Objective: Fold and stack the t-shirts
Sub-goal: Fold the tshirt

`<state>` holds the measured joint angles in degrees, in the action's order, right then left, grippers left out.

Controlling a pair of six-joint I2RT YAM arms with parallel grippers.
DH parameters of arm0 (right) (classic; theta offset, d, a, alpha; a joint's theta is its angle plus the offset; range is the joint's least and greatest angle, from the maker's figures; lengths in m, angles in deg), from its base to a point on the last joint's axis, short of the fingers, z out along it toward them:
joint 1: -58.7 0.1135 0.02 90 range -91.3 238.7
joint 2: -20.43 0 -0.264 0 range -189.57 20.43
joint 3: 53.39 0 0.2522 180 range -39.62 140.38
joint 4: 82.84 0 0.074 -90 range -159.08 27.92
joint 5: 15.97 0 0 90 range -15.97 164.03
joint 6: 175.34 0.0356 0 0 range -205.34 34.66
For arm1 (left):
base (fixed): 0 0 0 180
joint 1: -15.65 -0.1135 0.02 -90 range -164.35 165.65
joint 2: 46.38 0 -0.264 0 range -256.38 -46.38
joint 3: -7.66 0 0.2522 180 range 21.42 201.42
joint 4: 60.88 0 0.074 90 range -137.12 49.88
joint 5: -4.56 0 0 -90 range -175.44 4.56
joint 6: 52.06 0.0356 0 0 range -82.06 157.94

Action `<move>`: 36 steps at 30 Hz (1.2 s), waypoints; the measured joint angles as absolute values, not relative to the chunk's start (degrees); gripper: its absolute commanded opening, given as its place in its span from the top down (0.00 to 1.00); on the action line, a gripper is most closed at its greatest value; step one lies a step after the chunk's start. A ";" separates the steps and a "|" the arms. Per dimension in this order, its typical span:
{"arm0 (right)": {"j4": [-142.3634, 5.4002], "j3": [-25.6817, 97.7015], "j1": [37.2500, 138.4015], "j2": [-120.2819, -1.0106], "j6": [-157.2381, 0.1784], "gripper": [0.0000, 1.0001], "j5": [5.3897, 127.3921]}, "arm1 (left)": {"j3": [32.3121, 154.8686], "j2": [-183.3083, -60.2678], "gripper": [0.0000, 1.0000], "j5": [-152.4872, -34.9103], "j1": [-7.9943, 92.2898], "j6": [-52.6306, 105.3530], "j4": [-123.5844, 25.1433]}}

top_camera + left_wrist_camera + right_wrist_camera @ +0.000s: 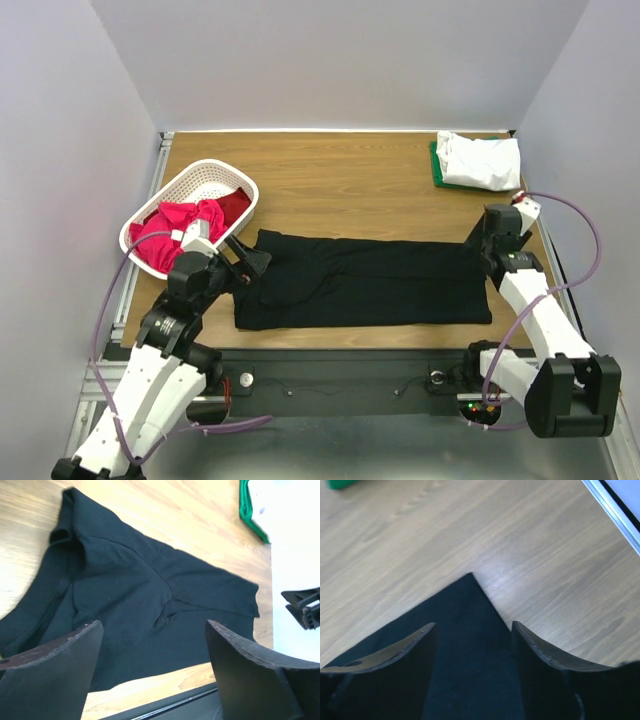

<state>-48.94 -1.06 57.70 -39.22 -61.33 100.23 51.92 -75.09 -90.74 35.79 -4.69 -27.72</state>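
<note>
We count five t-shirts. One black t-shirt [370, 280] lies between the two claws, the left claw [255, 265] and the right claw [478, 244]. One white t-shirt [482, 160] and one green t-shirt [437, 166] lie beyond the right claw. One pink t-shirt [172, 230] and one dark red t-shirt [236, 205] lie beyond the left claw, in the one basket [212, 169]. We see one table [340, 180].

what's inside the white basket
The white basket holds a crumpled pink shirt and some darker red fabric. Anything beneath them is covered.
</note>
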 measured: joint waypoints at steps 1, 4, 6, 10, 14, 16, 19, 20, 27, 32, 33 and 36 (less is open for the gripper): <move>-48.94 -0.99 58.40 -38.57 -61.12 0.32 100.42 | 52.08 -74.70 0.02 -90.30 35.79 -4.65 -27.15; -49.07 -0.38 62.16 -37.52 -60.66 0.32 100.42 | 53.02 -74.61 0.02 -89.21 35.79 -4.47 -27.33; -49.11 0.60 67.91 -38.28 -59.94 0.32 101.32 | 53.06 -76.51 0.02 -89.56 35.79 -4.45 -29.34; -51.01 4.25 82.16 -45.69 -58.43 0.33 101.91 | 53.02 -85.36 0.02 -89.91 35.81 -3.99 -36.79; -55.03 5.17 93.11 -53.17 -57.33 0.33 99.94 | 53.02 -93.78 0.02 -90.41 36.20 -3.69 -45.14; -57.74 5.28 97.66 -56.60 -56.94 0.33 98.37 | 53.06 -97.54 0.02 -90.93 37.12 -3.69 -49.99; -61.70 5.41 102.84 -60.73 -56.64 0.33 95.79 | 53.39 -104.86 0.01 -91.94 39.26 -3.69 -56.15; -62.53 5.59 103.95 -61.65 -56.55 0.33 95.09 | 53.63 -106.70 0.01 -92.31 39.68 -3.69 -57.44; -68.19 10.40 110.18 -69.93 -56.09 0.34 92.18 | 56.73 -123.33 0.01 -95.35 41.56 -3.45 -66.30; -69.87 12.62 113.31 -72.32 -55.70 0.35 90.37 | 58.68 -130.41 0.01 -95.15 41.58 -2.53 -69.51; -70.09 12.91 113.64 -72.58 -55.56 0.35 90.00 | 59.11 -131.96 0.01 -94.83 41.58 -2.26 -70.06; -70.68 13.17 114.60 -72.99 -55.04 0.36 89.15 | 59.66 -134.61 0.01 -93.89 41.56 -1.54 -70.82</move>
<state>-70.68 13.17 114.60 -72.99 -55.04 89.15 59.66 -134.61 -93.89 41.56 -1.54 -70.82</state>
